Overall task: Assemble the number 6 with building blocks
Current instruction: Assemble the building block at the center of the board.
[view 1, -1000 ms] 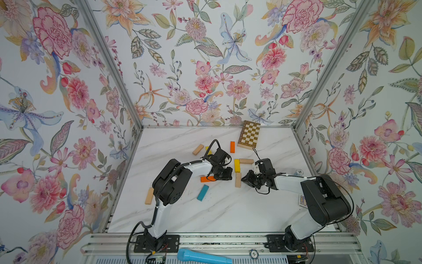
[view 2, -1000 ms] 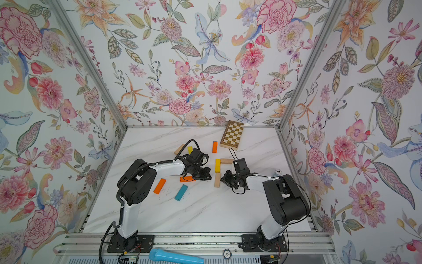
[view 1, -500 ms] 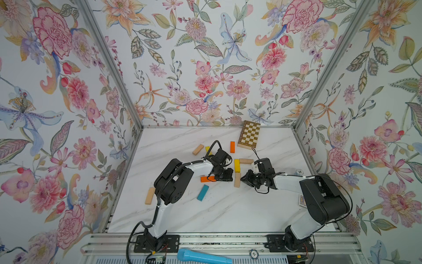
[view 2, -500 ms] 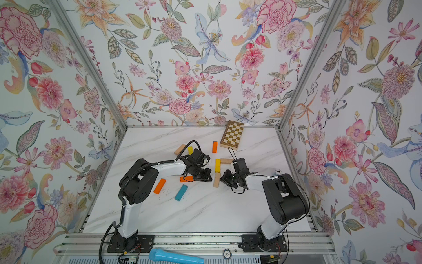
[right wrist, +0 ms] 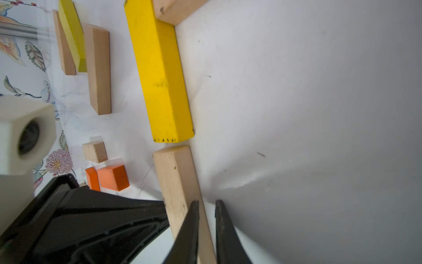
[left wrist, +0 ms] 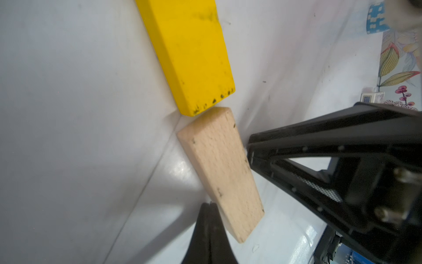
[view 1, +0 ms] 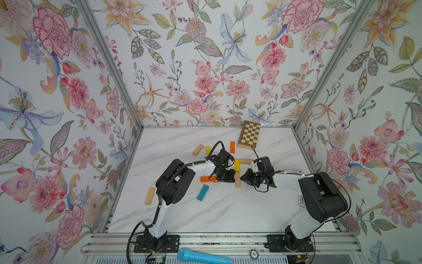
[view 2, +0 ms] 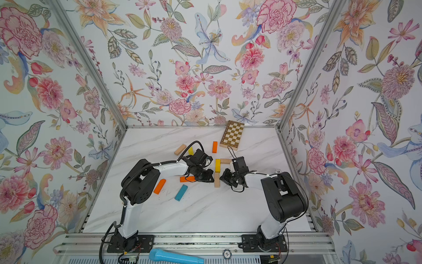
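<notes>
So the beige block (view 1: 237, 180) is the one being worked. It lies flat on the table (view 1: 228, 212), end-on to the yellow block (view 1: 237, 165). The yellow one meets another beige bar (view 1: 246, 161) at its far end, so the top bar and stem of the 6 look started.

In the left wrist view the beige block sits a bit skewed against the yellow: one corner is about touching, and the rest swings off line. The left end effector (left wrist: 209, 206) is pinched fully closed with nothing in it, tip just beside one long edge of the block. The right end effector (right wrist: 206, 205) is on the opposite side, jaws a narrow slit apart and empty as far as I can tell, one finger over the block's edge.

My take is that this is a nudge-to-straighten job. Push slowly from the skewed end, use the other tip as a stop so the block doesn't skate away, and don't bump the yellow one. An orange block (view 1: 207, 179) lies right behind the left tip and a teal block (view 1: 202, 192) sits a little further off. Both are probably loop material.
</notes>
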`<state>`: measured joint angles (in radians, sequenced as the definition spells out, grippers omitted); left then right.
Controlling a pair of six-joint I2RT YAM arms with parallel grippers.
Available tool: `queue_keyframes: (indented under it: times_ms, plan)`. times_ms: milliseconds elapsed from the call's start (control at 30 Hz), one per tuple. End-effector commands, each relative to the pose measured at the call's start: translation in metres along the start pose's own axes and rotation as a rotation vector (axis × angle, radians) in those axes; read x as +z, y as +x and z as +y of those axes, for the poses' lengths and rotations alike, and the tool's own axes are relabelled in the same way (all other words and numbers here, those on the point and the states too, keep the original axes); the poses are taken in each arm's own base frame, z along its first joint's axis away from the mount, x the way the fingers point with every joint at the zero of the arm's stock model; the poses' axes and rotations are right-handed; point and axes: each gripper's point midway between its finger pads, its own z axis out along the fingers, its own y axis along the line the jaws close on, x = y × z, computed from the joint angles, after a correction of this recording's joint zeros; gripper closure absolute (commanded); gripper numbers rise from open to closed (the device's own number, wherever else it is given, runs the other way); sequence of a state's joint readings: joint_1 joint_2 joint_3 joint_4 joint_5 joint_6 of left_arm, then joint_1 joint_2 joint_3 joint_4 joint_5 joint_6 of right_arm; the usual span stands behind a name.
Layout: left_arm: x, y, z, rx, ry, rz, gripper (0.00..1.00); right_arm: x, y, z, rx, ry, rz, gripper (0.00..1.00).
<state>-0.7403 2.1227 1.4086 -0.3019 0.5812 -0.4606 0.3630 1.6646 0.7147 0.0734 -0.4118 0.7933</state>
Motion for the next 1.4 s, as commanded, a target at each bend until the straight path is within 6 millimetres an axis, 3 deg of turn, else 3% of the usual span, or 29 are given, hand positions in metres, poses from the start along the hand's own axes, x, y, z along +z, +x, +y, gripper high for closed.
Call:
queue_keyframes:
  times_ms: [0, 1067, 1367]
  plan:
    - [0.006, 0.004, -0.004, 0.017, 0.005, 0.034, 1.00, 0.001, -0.001, -0.010, 0.000, 0.046, 0.010, 0.83]
    - [0.010, -0.006, -0.001, 0.024, -0.004, 0.027, 1.00, -0.006, 0.001, -0.024, -0.019, 0.093, -0.007, 0.83]
    - [0.001, -0.009, 0.004, 0.023, -0.035, 0.003, 1.00, -0.009, -0.002, -0.024, -0.025, 0.101, -0.021, 0.83]
